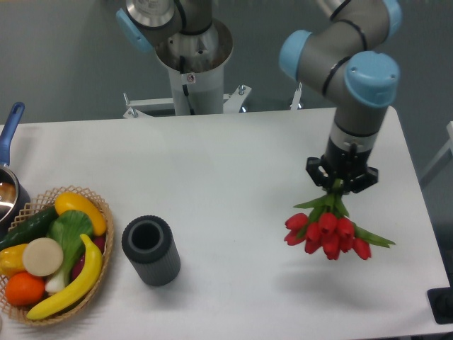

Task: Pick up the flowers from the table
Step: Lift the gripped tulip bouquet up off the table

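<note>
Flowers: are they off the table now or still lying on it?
Off the table. The flowers hang blooms-down from the hand, shut on their stems, and their shadow falls apart from them on the table below.
</note>
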Controlling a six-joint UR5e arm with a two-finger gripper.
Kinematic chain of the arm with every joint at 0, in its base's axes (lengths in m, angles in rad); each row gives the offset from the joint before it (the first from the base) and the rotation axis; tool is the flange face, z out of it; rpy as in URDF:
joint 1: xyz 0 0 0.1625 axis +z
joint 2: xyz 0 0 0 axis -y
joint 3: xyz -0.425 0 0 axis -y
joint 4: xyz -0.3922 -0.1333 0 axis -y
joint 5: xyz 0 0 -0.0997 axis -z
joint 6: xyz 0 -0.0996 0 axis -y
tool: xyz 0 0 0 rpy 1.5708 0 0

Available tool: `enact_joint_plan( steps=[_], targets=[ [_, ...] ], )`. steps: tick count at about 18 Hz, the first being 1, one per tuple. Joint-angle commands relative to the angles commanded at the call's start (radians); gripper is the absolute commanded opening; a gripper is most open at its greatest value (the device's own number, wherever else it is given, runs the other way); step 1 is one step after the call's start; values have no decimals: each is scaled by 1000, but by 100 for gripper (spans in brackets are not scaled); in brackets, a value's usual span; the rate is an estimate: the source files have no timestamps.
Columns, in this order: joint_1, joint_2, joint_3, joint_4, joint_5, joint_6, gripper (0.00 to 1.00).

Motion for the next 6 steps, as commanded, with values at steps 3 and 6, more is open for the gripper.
enact_joint_plan(
  steps=[3, 6],
  targets=[
    [1, 6, 3, -20, 11, 60, 3],
    [3, 9, 8, -61, 38, 97, 4]
  ],
)
